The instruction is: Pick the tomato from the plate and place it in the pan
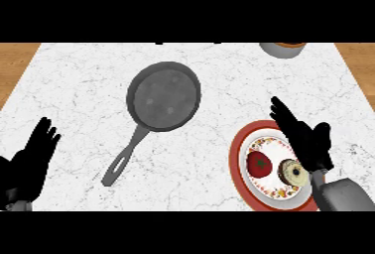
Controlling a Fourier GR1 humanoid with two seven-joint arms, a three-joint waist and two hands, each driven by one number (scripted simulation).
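A tomato (pixel 259 164) sits on the left half of a red-rimmed plate (pixel 239 149) near the right edge of a white marble tabletop (pixel 81 89), with a round, ring-shaped pastry (pixel 294 173) just beside it on the same plate. The right hand (pixel 306 139) hovers above the plate's right side, its fingers (pixel 282 113) straight and stretched toward the far edge, the thumb held apart; it grips nothing, and whether it touches the plate cannot be told from this angle. Its grey forearm (pixel 343 196) enters from the lower right corner and covers part of the plate's rim. A dark pan (pixel 163 95) lies well to the left of the plate, near the middle of the tabletop, its handle (pixel 124 158) running down toward the near edge. The left hand (pixel 35 151) rests at the lower left, fingers straight and pointing up, holding nothing. A grey pot (pixel 282 48) shows partly at the far edge, upper right. Wooden flooring (pixel 16 59) borders the tabletop on both sides.
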